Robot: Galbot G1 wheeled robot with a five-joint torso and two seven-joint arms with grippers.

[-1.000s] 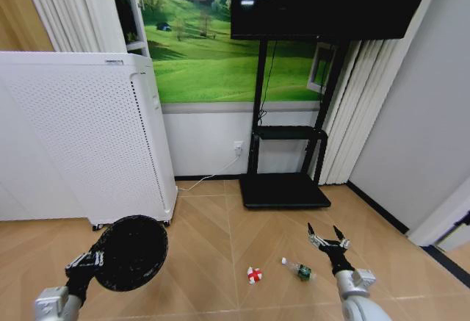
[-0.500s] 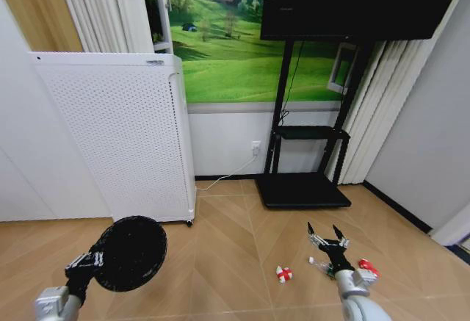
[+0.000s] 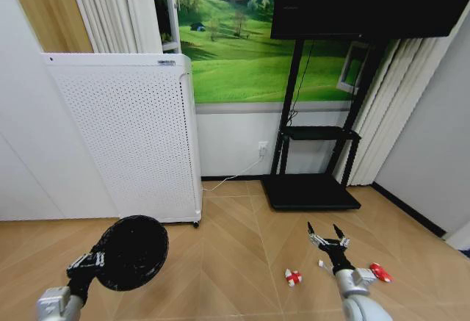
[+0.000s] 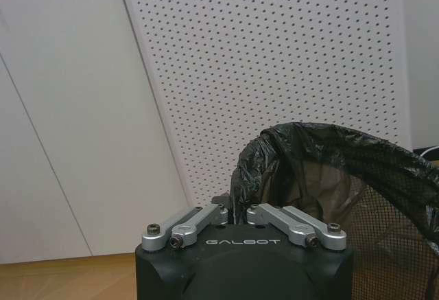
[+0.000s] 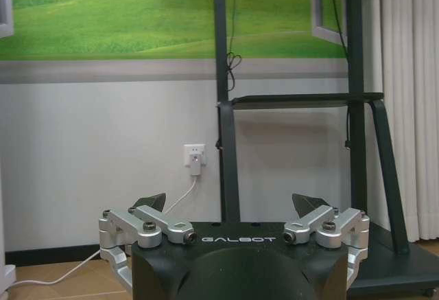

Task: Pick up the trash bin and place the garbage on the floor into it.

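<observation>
Presently the left gripper [image 4: 236, 212] has its fingers pressed together on the rim of the trash bin [image 3: 132, 252], pinching the black liner folded over it, as the left wrist view shows. The bin is held off the floor at about 8 o'clock in the head view, its mouth turned toward the camera, in front of the white cabinet [image 3: 125, 134].

The right gripper [image 3: 329, 236] stands at about 5 o'clock with its fingers [image 5: 149, 202] spread wide and nothing between them; in its own view it faces the wall socket [image 5: 194, 156] and the black TV stand [image 3: 312, 189].

On the floor [image 3: 235, 233] the garbage lies near that gripper: a red-and-white wrapper [image 3: 293, 277] just to its 8 o'clock side, a flat red piece [image 3: 380, 272] to its 4 o'clock side, and a small pale item [image 3: 323, 265] close beside the arm, partly hidden by it; it may be the bottle, but that cannot be confirmed.

Change noted: over the last second the whole head view has swung. The cabinet and stand have shifted rightward, and the red piece has come into sight. Both arms keep their pose, so this is the robot turning, not the litter moving.

Judgement: the bin pickup is complete; no piece is yet in the bin. The turn brings all the litter within the head view, near the open right gripper.
</observation>
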